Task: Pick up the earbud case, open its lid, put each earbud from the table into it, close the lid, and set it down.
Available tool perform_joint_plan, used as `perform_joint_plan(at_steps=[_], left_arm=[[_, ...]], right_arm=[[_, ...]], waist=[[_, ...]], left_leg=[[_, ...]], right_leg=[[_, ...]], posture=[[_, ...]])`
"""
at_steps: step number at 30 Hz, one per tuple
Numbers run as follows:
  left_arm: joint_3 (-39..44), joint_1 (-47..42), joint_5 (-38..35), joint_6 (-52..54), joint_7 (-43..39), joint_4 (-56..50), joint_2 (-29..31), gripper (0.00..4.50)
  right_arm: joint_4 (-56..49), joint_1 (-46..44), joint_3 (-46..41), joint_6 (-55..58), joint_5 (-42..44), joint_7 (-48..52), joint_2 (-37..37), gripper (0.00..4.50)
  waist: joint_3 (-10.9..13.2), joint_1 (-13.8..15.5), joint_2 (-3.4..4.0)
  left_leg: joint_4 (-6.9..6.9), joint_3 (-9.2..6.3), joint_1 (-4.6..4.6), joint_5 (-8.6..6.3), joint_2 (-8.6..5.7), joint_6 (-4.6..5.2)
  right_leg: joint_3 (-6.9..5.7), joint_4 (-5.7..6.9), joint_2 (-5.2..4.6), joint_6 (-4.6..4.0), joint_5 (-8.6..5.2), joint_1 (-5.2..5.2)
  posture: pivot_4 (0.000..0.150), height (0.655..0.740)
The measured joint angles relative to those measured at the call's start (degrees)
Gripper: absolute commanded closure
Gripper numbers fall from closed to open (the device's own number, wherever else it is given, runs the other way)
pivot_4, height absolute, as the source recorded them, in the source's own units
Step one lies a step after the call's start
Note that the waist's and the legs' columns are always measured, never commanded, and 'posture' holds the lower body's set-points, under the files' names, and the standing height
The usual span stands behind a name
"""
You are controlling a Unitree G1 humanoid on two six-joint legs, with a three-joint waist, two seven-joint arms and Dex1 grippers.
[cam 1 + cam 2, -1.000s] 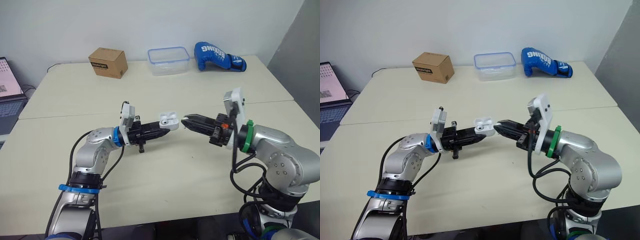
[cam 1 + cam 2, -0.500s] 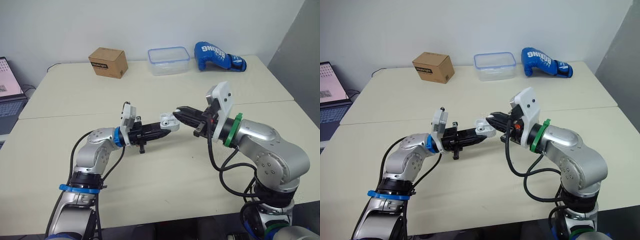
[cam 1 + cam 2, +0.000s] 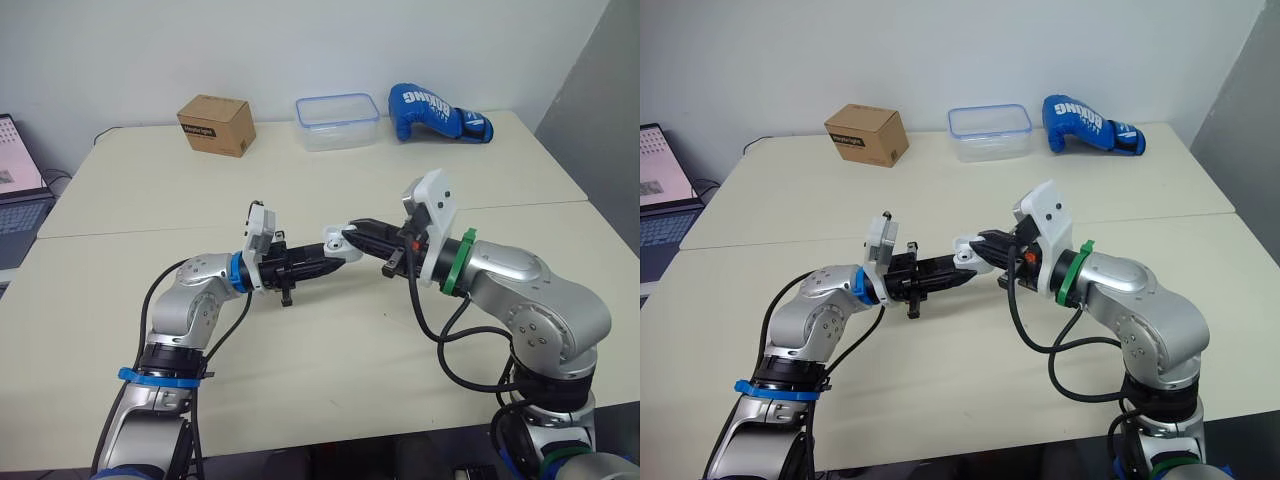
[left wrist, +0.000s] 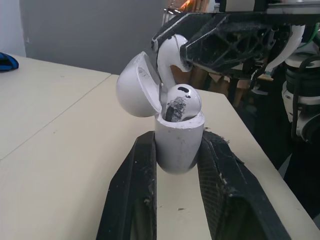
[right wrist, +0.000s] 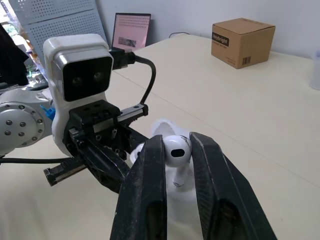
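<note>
- The right tool [image 5: 176, 141] is pinching the second earbud [image 4: 169, 59] by its rounded head, one black finger on each side and the stem pointing down toward the case.
- That earbud is likely very light, hard and glossy, so it could twist or squirt out of a tight pinch. Holding it by the head looks right, since that is leaving the stem free to enter its well.
- The earbud is hovering just above the open mouth of the earbud case [image 4: 180, 150], close to the raised lid [image 4: 136, 87]. Whether it is touching the lid cannot be told.
- The first earbud [image 4: 181, 102] is already sitting in the case, its head showing above the rim.
- The left tool [image 4: 178, 142] is clamping the case's lower body between its two fingers, holding it upright above the counter [image 3: 330, 370] between the two arms.
- The case looks stiff, smooth and rounded, so it may rotate if pushed from above. Gripping the flanks low down is keeping the hinge and lid clear.
- The hinge is probably the weak spot, so sideways knocks on the lid are worth avoiding.
- Well apart, at the far edge of the counter, a cardboard box [image 3: 214, 124], a clear plastic container [image 3: 337, 121] and a blue boxing glove [image 3: 437, 113] are lying.
</note>
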Motion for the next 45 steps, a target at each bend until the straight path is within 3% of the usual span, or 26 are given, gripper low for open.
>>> perform_joint_plan(at_steps=[10,22,29,45], left_arm=[[0.0,0.0,0.0,0.5,0.1,-0.1,-0.1,3.74],[0.4,-0.1,-0.2,2.6,2.2,-0.3,-0.5,3.74],[0.6,-0.1,-0.8,2.5,2.3,-1.6,-0.4,3.74],[0.7,-0.2,-2.0,1.1,0.9,-2.7,0.0,3.74]], right_arm=[[0.0,0.8,2.0,-3.0,1.5,-1.7,-2.4,4.14],[-1.1,0.8,9.8,-8.4,-3.0,-5.5,-6.6,4.14],[-1.2,0.9,10.1,-8.3,-1.2,-4.8,-6.7,1.80],[-0.5,0.8,-1.9,-7.3,14.7,0.5,-9.0,1.80]], waist=[[0.0,0.0,0.00],[0.0,0.0,0.00],[0.0,0.0,0.00],[0.0,0.1,-0.01]], left_leg=[[0.00,0.00,0.00,0.00,0.00,0.00],[0.00,0.00,0.00,0.00,0.00,0.00],[-0.01,0.00,-0.01,0.00,0.01,0.00],[-0.01,0.00,-0.01,0.00,0.01,0.01]], right_leg=[[0.00,-0.01,0.00,0.00,0.00,0.01],[0.00,-0.03,0.01,0.00,0.00,0.01],[0.00,-0.04,0.01,0.00,0.00,0.02],[-0.01,-0.07,0.01,0.00,0.00,0.04]], posture=[[0.150,0.7307],[0.150,0.7307],[0.150,0.7307],[0.150,0.7307]])
